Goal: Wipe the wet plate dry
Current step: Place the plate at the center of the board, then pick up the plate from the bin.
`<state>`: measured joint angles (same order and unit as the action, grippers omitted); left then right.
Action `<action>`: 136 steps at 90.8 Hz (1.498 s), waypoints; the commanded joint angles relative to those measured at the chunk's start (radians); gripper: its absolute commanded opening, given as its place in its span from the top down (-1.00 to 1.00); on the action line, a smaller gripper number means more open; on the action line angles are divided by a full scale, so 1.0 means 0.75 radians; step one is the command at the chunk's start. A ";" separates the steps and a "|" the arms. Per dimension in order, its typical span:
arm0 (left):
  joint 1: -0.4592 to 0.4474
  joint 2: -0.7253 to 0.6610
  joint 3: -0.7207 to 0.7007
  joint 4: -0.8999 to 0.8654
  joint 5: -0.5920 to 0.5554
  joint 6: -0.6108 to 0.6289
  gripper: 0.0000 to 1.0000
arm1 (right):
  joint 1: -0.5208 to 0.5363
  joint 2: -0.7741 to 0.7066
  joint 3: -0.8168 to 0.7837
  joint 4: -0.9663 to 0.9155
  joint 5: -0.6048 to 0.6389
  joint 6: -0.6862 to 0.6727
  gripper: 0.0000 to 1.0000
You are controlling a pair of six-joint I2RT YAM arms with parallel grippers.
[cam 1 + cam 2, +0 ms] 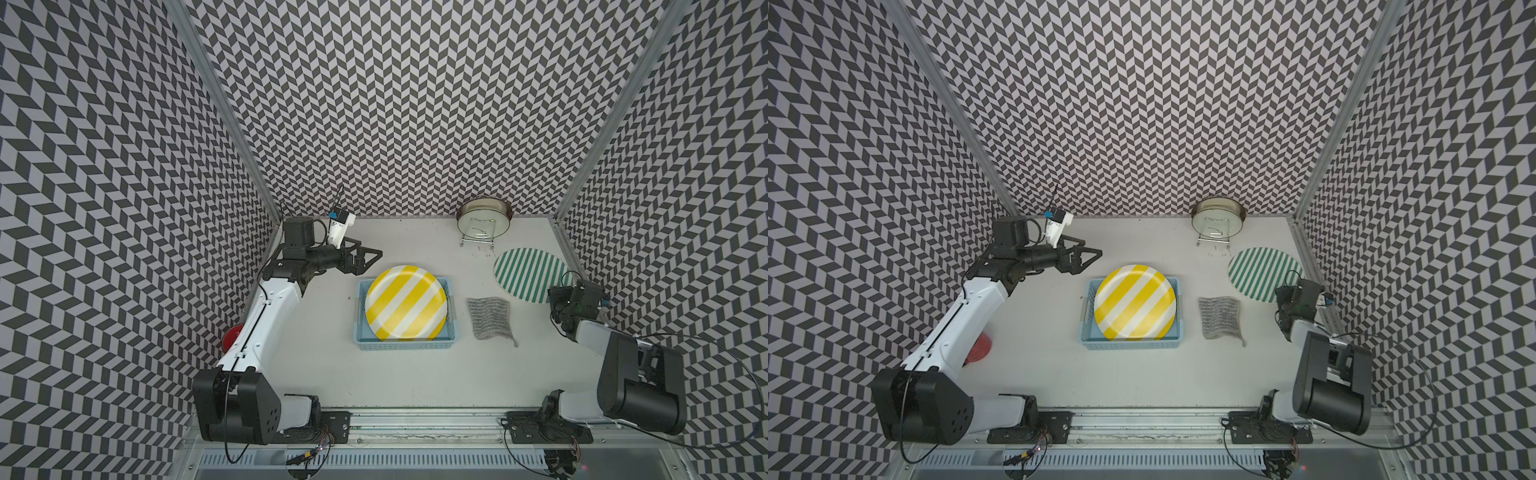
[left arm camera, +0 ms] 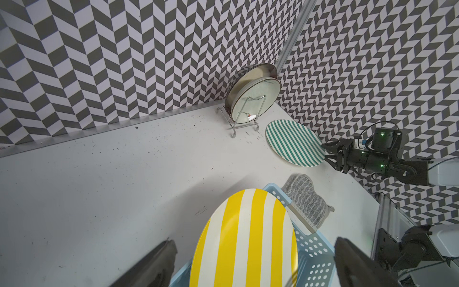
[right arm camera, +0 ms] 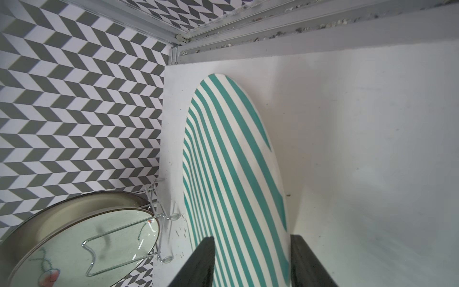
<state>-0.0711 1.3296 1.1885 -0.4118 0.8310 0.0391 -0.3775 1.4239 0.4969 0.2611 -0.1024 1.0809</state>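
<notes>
1. Dark fingers (image 3: 201, 258) of the right tool (image 3: 252, 238) filled the near edge of the right wrist view. They stood apart with the rim of the green-striped plate (image 3: 231, 161) showing between them. The tool was released, not pinching the rim.
2. In both top views the green-striped plate (image 1: 530, 272) lay tilted on the white counter (image 1: 332, 365). It sat in the far right part, close to the right wall, with the right tool at its near edge.
3. A grey striped cloth (image 1: 489, 318) lay spread on the counter between that plate and a blue basket (image 1: 405, 343), touching neither.
4. The basket sat at the middle of the counter. A yellow-striped plate (image 1: 406, 302) rested across it, its far edge reaching over the far rim.
5. The left tool (image 1: 370, 261) hovered just beyond the basket's far left corner. Its jaws were spread wide and it held nothing.
6. A round metal dish (image 1: 484, 216) stood on edge in a wire stand (image 1: 478, 241) against the back wall, behind the green-striped plate.
7. A red object (image 1: 980, 347) sat at the counter's left edge, partly hidden under the left arm. Its shape could not be told.
</notes>
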 commanded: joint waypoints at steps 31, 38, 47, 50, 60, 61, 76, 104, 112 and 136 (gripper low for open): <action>0.009 -0.066 -0.056 0.066 -0.062 -0.005 -1.00 | -0.063 0.057 0.082 -0.183 -0.187 -0.147 -0.76; 0.010 -0.065 -0.053 0.064 -0.132 0.014 -1.00 | -0.062 -0.058 0.073 -0.259 -0.185 -0.177 -0.78; 0.009 -0.054 -0.037 0.044 -0.216 0.067 -1.00 | -0.059 -0.239 0.059 -0.339 -0.199 -0.232 -0.79; 0.009 -0.043 -0.030 0.029 -0.238 0.094 -1.00 | -0.060 -0.302 0.053 -0.351 -0.215 -0.257 -0.79; 0.007 -0.003 0.001 -0.035 -0.295 0.182 -1.00 | -0.046 -0.463 0.014 -0.327 -0.358 -0.332 -0.74; 0.007 0.001 0.003 -0.042 -0.299 0.188 -1.00 | -0.039 -0.479 0.011 -0.322 -0.372 -0.337 -0.74; 0.005 0.039 -0.021 -0.081 -0.358 0.259 -1.00 | 0.266 -0.561 0.090 -0.305 -0.471 -0.553 -0.70; 0.007 -0.013 -0.220 -0.045 -0.682 0.341 -0.64 | 1.079 -0.284 0.389 -0.496 -0.399 -0.981 -0.69; 0.007 -0.040 -0.278 -0.051 -0.765 0.370 -0.22 | 1.189 -0.182 0.465 -0.546 -0.332 -1.047 -0.68; 0.011 -0.047 -0.418 -0.016 -1.012 0.388 0.83 | 1.389 0.132 0.734 -0.710 -0.068 -1.157 -0.66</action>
<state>-0.0692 1.3045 0.9096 -0.4461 0.1711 0.3180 0.6315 1.4677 0.9680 -0.2298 -0.2802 0.2729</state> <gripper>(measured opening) 0.134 0.835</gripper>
